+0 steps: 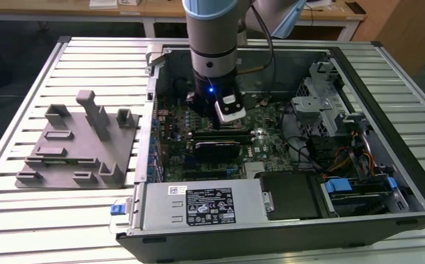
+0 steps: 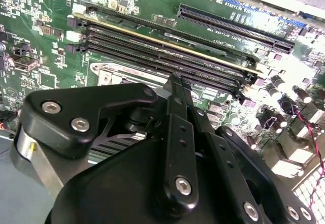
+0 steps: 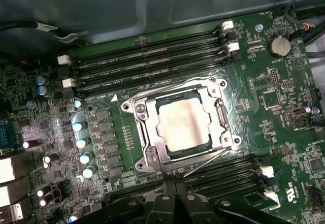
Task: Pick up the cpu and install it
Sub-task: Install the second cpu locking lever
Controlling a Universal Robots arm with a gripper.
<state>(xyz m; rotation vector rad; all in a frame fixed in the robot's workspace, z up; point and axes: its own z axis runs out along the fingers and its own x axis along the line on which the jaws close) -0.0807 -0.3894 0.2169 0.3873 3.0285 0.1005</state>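
In the first wrist view the cpu (image 3: pixel 183 125), a flat square chip with a shiny silver top, lies flat inside the metal socket frame (image 3: pixel 144 148) on the green motherboard (image 3: pixel 274 97). Nothing is touching it. My gripper (image 3: pixel 166 186) hangs just clear of the socket's edge, shut and holding nothing. In the second wrist view its black links narrow to a point at the gripper (image 2: pixel 175 82), over the memory slots (image 2: pixel 167 51). In the exterior view the gripper (image 1: pixel 220 127) reaches down into the open computer case (image 1: pixel 388 99), close above the board.
A grey plastic fixture plate (image 1: pixel 80 143) with upright posts stands on the slatted table at the exterior view's left. Inside the case are a power supply (image 1: pixel 205 206), a drive cage (image 1: pixel 322 104) and loose cables (image 1: pixel 344 159). Capacitors (image 3: pixel 81 142) stand beside the socket.
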